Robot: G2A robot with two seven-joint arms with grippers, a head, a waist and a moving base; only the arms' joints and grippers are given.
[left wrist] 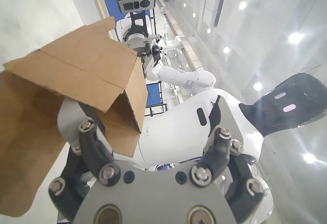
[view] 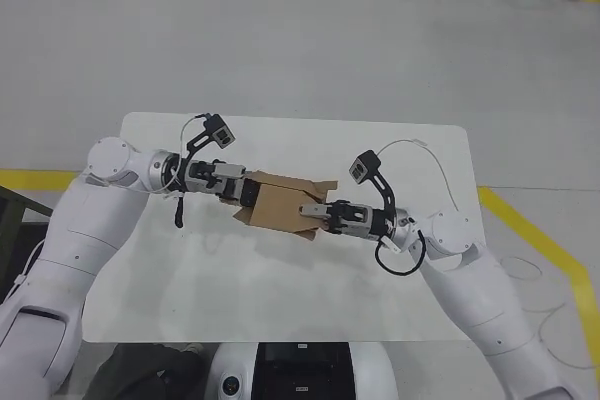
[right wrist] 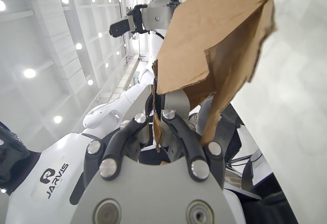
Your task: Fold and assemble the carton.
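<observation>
Top view — right end effector clamps carton, left end effector agape, half hidden.

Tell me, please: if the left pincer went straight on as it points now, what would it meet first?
The carton: the left pincer sits right at its near end, so cardboard comes first. Farther along, probably, the right pincer, shut on the opposite flap.

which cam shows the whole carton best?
Top view: the carton shows whole, flaps at both ends. Left wrist view catches one open end from close up; right wrist view a side panel and a ragged flap.
</observation>
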